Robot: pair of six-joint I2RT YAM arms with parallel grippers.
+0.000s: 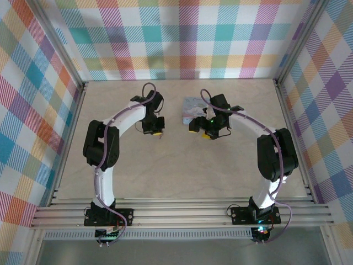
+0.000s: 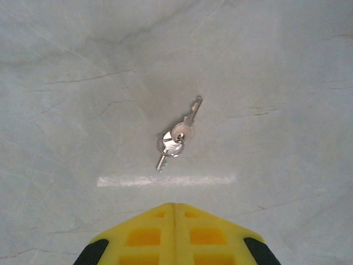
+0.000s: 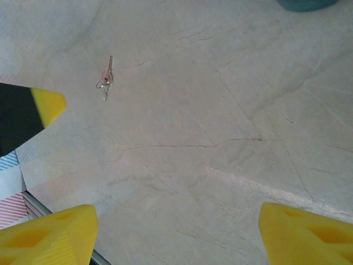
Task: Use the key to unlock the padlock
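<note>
Hovering left of the pale-blue rectangular cartoon-print tin (image 1: 193,109), my left end effector (image 2: 174,216) has its yellow pads pressed together with nothing between them. The small silvery metal key (image 2: 177,135), ringed to a second one, lies flat on the pale marbled desk (image 2: 66,83) left of the tin, just beyond those pads and clear of them. My right end effector (image 3: 179,237), at the tin's near side, stands wide open and empty. I cannot make out the padlock. The risk, as I judge it, is that a key lying this flat gives the pads little to bite. They may skid over it, or snag the ring and lift the key dangling at a useless angle.
</note>
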